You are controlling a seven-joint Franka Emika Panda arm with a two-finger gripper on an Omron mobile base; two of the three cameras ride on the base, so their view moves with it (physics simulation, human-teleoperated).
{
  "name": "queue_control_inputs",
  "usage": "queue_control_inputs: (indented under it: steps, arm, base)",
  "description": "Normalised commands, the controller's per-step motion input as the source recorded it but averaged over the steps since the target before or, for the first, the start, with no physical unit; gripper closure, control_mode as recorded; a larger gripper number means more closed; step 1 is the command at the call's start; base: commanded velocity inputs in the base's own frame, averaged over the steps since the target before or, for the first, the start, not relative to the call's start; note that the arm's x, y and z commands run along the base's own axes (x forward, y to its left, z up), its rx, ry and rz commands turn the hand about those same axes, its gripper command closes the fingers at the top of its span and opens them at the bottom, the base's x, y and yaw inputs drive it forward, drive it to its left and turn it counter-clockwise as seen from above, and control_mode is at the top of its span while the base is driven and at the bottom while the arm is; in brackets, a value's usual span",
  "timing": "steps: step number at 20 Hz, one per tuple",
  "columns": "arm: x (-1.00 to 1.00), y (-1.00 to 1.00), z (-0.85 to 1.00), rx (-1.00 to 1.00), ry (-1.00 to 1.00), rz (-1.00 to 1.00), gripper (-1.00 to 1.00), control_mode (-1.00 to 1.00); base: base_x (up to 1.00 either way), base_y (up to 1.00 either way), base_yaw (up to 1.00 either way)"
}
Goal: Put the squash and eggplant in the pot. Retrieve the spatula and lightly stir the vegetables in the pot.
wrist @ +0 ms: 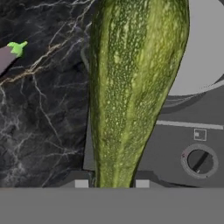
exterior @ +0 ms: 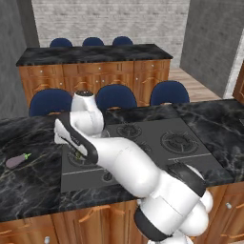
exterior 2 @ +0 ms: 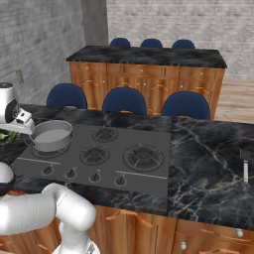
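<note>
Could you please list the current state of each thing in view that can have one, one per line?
squash: held in the gripper, lifted off the counter, partly over the pot's rim.
gripper: shut on the squash.
eggplant: lying on the counter left of the stove, not yet moved.
pot: upright on the stove's left burner, empty.
stove knob: setting cannot be told.

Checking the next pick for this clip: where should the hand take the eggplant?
Across the plump purple middle of the eggplant, coming straight down from above. It lies flat on the black marble counter, apart from the stove, green stem pointing right, so its narrow width suits the fingers.
</note>
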Motion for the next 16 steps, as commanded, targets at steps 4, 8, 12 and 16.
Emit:
queue_control_inputs:
  steps: [4, 8, 12, 16]
  arm:
    - [0.62, 0.0, 0.17, -0.15, 0.56, 0.0, 1.0, -1.0]
    - [0.23, 0.0, 0.03, -0.18, 0.11, 0.0, 1.0, -1.0]
    - [0.07, -0.06, -0.01, 0.0, -0.1, 0.0, 1.0, -1.0]
    - [0.31, -0.15, -0.19, 0.0, -0.01, 0.0, 1.0, -1.0]
  base:
    - [0.0, 0.0, 0.0]
    - [0.0, 0.0, 0.0]
    - [0.0, 0.0, 0.0]
    - [0.0, 0.0, 0.0]
